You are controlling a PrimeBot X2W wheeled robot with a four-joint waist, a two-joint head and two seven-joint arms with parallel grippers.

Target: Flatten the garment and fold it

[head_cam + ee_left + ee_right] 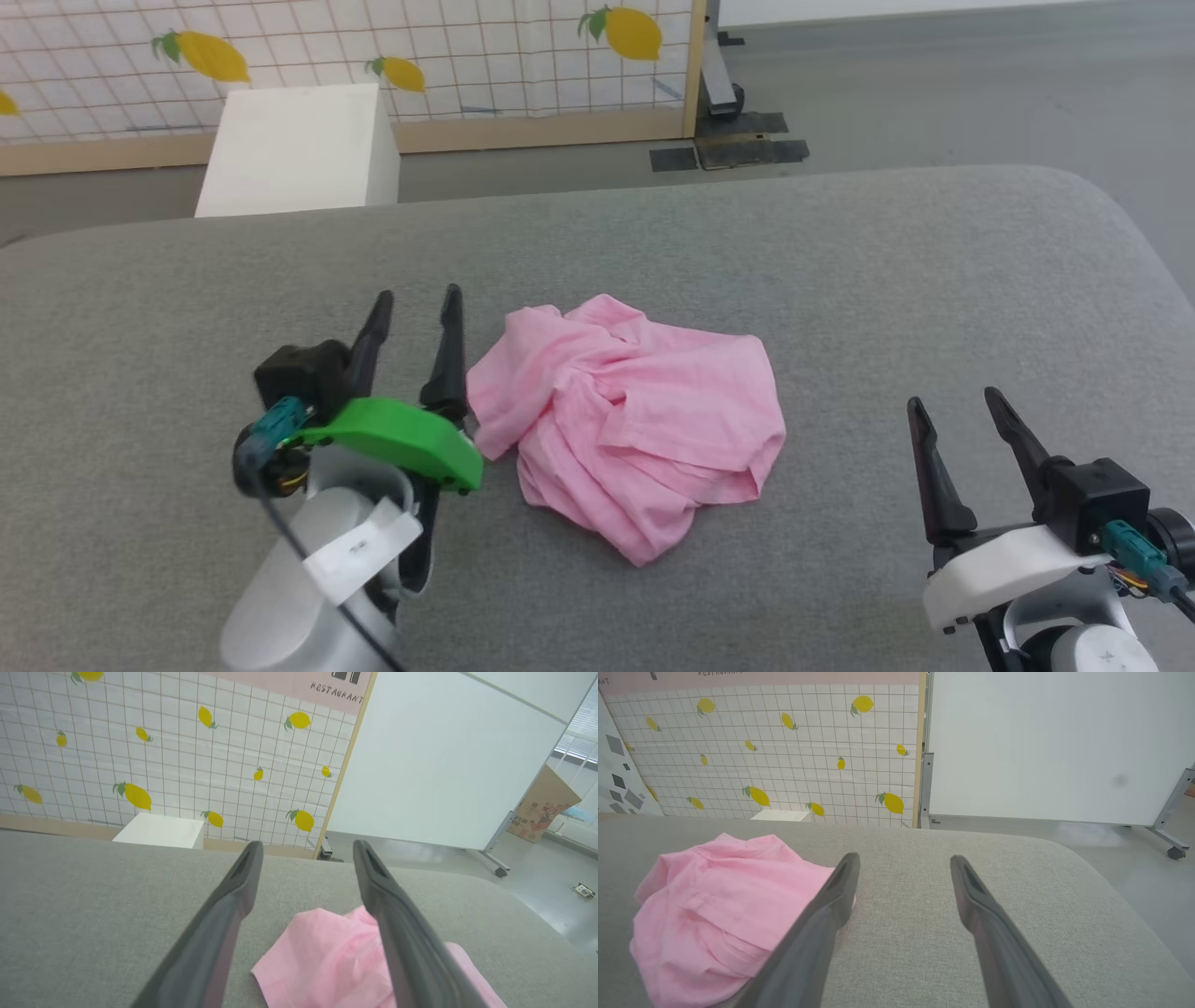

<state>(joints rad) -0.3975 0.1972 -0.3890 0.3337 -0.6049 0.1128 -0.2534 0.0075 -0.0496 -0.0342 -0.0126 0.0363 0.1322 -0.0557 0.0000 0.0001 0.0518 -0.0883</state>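
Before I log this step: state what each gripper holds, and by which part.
Nothing is held. The left gripper stands open beside the crumpled garment; the right gripper stands open, apart from it.

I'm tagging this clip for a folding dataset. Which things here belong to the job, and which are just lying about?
Job: crumpled pink garment; left gripper and right gripper, both open and empty; grey table top beneath.
Lying about: white box; lemon-print screen; whiteboard; cardboard box.
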